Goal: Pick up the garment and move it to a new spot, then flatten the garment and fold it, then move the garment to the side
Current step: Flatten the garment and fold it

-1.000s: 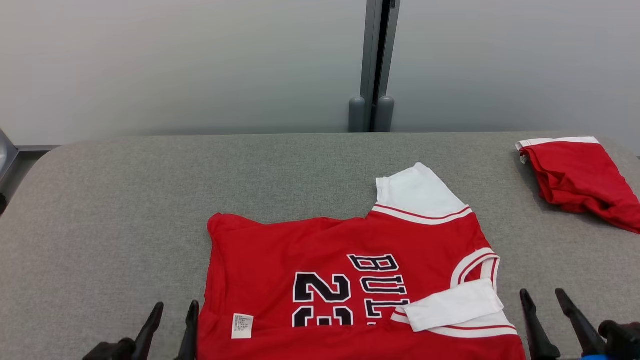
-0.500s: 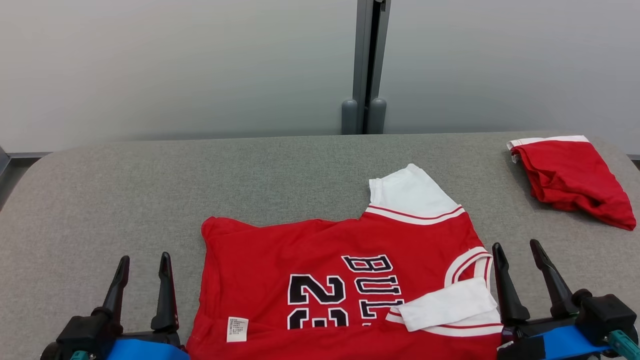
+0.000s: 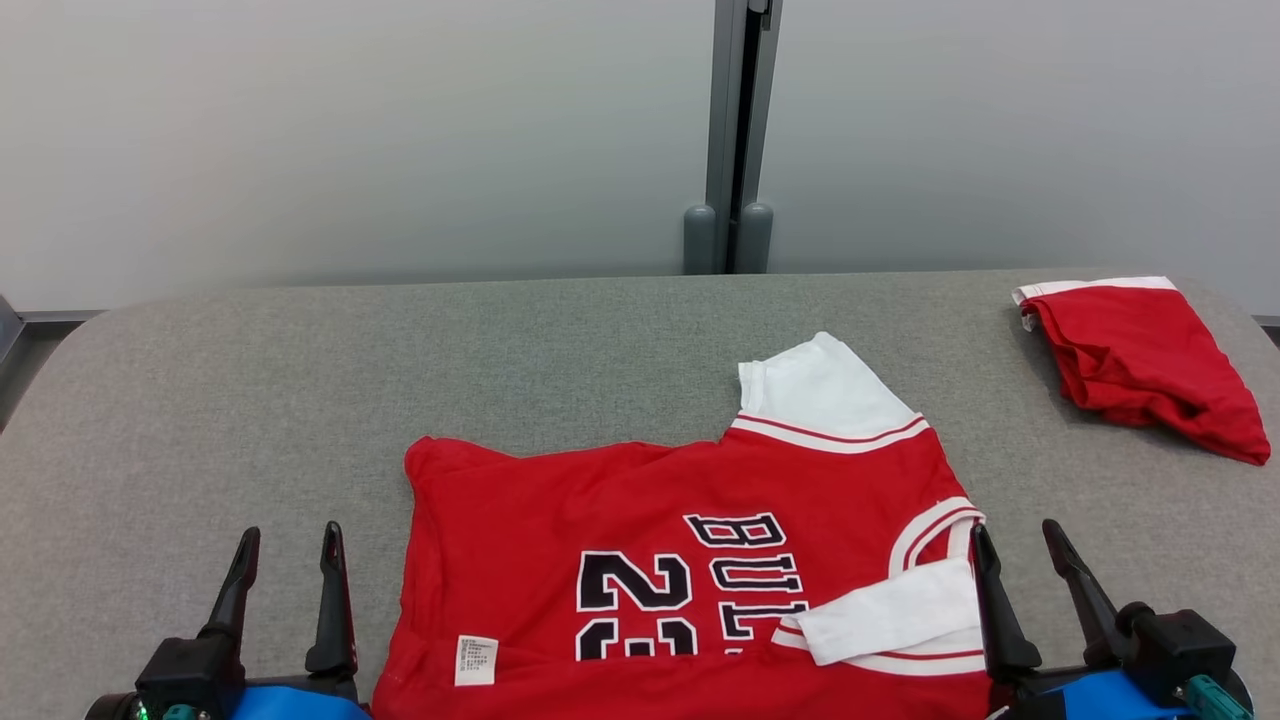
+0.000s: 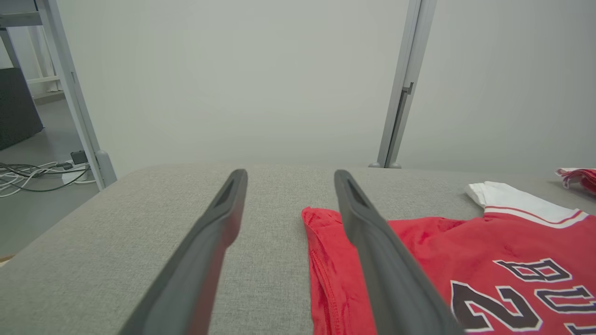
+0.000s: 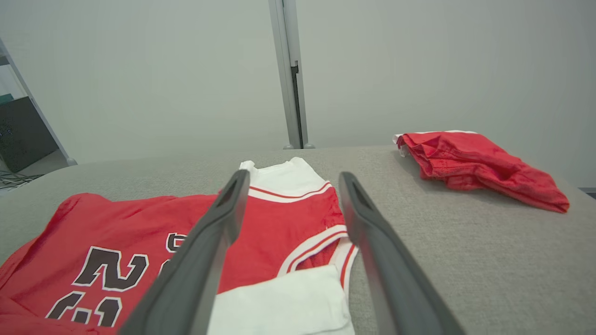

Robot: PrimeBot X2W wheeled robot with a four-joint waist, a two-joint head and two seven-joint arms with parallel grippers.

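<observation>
A red jersey (image 3: 640, 520) with white sleeves and black "23" lettering lies spread on the grey table (image 3: 300, 400), its near part cut off by the head view's bottom edge. One white sleeve (image 3: 890, 610) is folded over its right side. My left gripper (image 3: 288, 545) stands open just left of the jersey's left edge (image 4: 326, 260), holding nothing. At the jersey's right edge my right gripper (image 3: 1015, 540) is open too, its fingers straddling the collar side (image 5: 307, 242) above the cloth.
A second red garment (image 3: 1140, 365) with a white band lies crumpled at the table's far right corner, also in the right wrist view (image 5: 475, 163). A grey post (image 3: 735, 140) stands behind the table against the pale wall. Cables (image 4: 37, 172) lie on the floor beyond the left edge.
Both grippers rose into the head view from the bottom edge, then the right one drew back slightly. The camera shifted a little. The jersey has not moved.
</observation>
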